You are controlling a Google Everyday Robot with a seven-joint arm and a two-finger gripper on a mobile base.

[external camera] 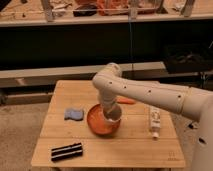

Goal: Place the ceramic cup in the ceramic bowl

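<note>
Ceramic cup (114, 116), gripped by closed end effector (112, 112) over ceramic bowl (97, 121) on worktop (125, 150): lower centred, upright, release only once seated.

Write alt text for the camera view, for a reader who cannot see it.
A white robot arm reaches over a wooden table, its shut claw holding the cup above the orange-brown bowl. Around the bowl lie a blue sponge, a black object and a white bottle.

On the wooden table (150, 150): blue sponge (73, 114), black block (67, 151), labelled white bottle (155, 121).
</note>
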